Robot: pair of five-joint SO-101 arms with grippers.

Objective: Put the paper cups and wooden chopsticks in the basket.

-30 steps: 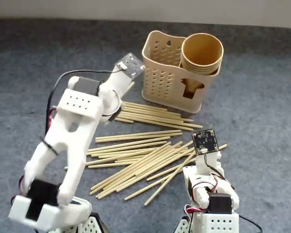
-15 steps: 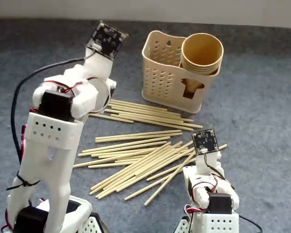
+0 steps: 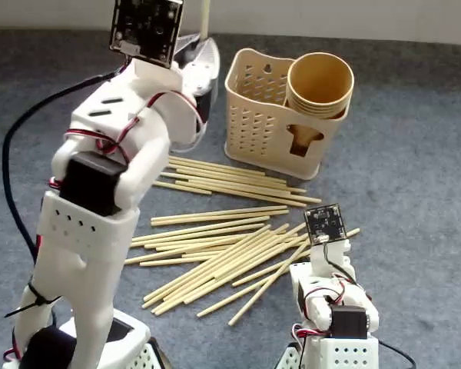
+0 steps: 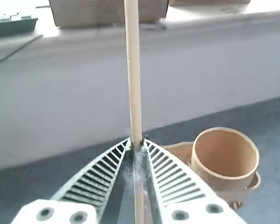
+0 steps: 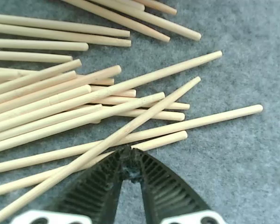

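Note:
My left gripper (image 4: 136,143) is shut on a wooden chopstick (image 4: 132,70), which stands upright between the fingers. In the high view the left gripper (image 3: 203,55) is raised just left of the beige perforated basket (image 3: 265,123), and the chopstick (image 3: 205,15) points up past the frame's top. Stacked paper cups (image 3: 320,83) sit in the basket's right compartment, and the cups (image 4: 224,156) also lie beyond my left fingers. Several chopsticks (image 3: 223,250) lie scattered on the carpet. My right gripper (image 5: 129,151) is shut and holds nothing, low at the near end of the chopstick pile (image 5: 60,107).
Grey carpet (image 3: 415,192) covers the table, with open room right of the basket and at the far left. The right arm's base (image 3: 334,323) stands at the front edge. A pale wall (image 4: 200,70) runs behind the table.
The left arm rose from the chopstick pile with one chopstick in its gripper and swung up beside the basket. The right arm kept still.

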